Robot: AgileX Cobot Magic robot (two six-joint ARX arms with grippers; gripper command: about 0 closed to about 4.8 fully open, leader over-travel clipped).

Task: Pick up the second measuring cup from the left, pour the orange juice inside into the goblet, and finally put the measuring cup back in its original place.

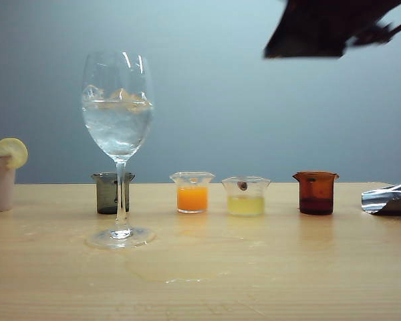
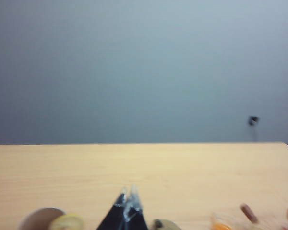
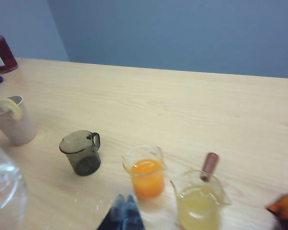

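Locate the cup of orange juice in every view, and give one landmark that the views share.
Exterior view: the second measuring cup stands mid-table, right of the goblet.
Left wrist view: only a blurred orange sliver shows at the picture's edge.
Right wrist view: it stands just beyond the right end effector.
Shared landmark: the pale cup with a lemon slice.
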